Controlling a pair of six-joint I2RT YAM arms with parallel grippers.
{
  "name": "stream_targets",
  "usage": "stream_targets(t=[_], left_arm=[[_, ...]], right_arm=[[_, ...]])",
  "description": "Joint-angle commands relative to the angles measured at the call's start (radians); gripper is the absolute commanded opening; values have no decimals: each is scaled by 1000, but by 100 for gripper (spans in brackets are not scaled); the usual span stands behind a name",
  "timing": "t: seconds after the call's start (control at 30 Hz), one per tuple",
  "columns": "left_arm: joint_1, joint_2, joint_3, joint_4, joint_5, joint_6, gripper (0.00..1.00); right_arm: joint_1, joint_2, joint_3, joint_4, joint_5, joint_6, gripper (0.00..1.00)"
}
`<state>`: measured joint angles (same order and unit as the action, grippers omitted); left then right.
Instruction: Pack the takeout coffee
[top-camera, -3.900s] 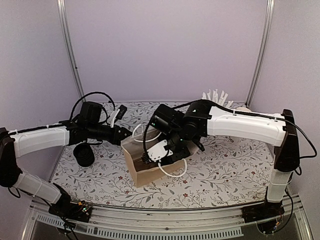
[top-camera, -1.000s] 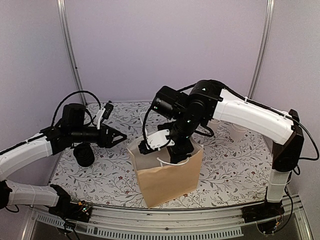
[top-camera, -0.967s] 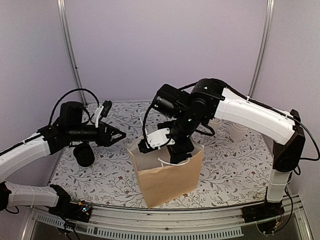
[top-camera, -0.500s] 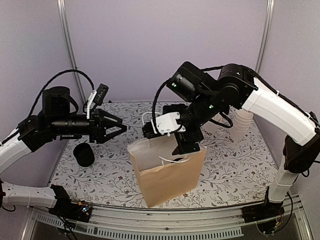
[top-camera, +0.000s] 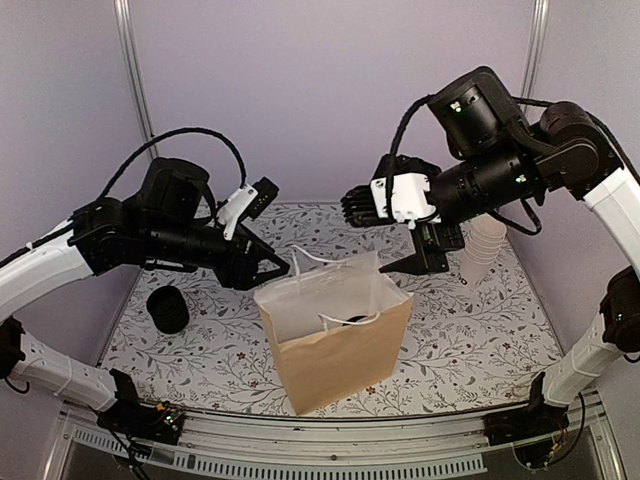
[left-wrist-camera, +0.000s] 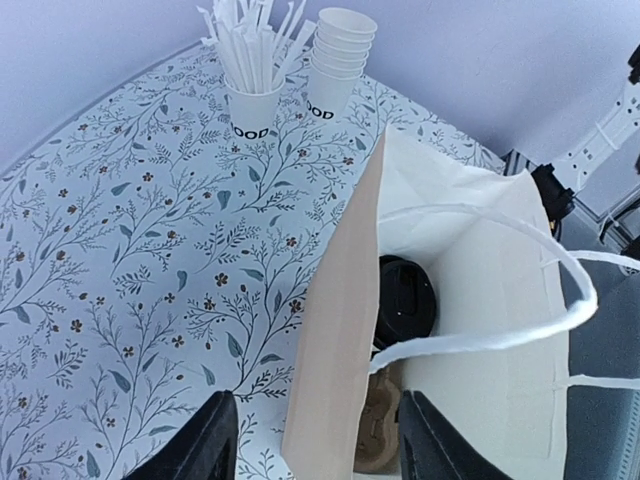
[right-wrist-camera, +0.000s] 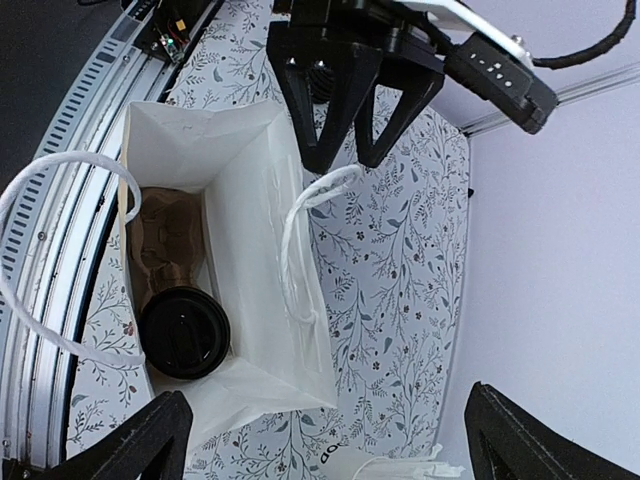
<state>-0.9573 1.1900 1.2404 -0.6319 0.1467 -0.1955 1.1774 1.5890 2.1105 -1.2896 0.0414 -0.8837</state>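
A brown paper bag (top-camera: 335, 350) stands open mid-table with white handles. Inside it, the right wrist view shows one takeout coffee (right-wrist-camera: 183, 333), a cup with a black lid, sitting in a brown cardboard carrier (right-wrist-camera: 165, 240). The left wrist view also shows the lid (left-wrist-camera: 405, 300) past the bag's wall (left-wrist-camera: 345, 330). My left gripper (top-camera: 272, 266) is open and empty at the bag's back left rim, its jaws either side of that wall (left-wrist-camera: 315, 445). My right gripper (top-camera: 428, 252) is open wide and empty, raised above and right of the bag (right-wrist-camera: 330, 440).
A stack of lidless white cups (top-camera: 485, 250) and a cup of straws (left-wrist-camera: 250, 95) stand at the back right. A black stack of lids (top-camera: 168, 310) sits at the left. The table's front rail (top-camera: 330, 450) runs just before the bag.
The bag went from lying down to standing. My right gripper rose out of the bag, up and to the right. My left gripper moved right to the bag's rim.
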Motion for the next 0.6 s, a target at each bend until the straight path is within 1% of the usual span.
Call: stream_targets(t=[0.0,0.03,0.1,0.23,0.3,0.37,0.47,0.53,0.57], left_arm=[[-13,22,42,-55,-14,40,55],[-14,29,45,-62,1,44,54],[-16,40,53,-71,14,49,50],[-18,46,59,-72,60,64,49],[-18,53,61,-74,72,72,48],[-19,68,62,-81,76,81,47],[-20,93,68,-85,77,90,38],[-20,105,74,-83,78,98,33],[-21,108,79,-83,76,104,29]], right_arm=[[-84,-77,15,15,-21,6,99],[-127,-88,7,21,-29,8,99],[-224,-123,-29,36,-99,14,99],[-451,-197,-164,74,-218,20,99],[-560,-257,-293,145,-274,26,99],[-638,-313,-431,220,-307,53,99],[-767,-380,-619,328,-398,125,98],[-806,-463,-782,455,-426,174,98],[-810,-501,-874,528,-429,211,98]])
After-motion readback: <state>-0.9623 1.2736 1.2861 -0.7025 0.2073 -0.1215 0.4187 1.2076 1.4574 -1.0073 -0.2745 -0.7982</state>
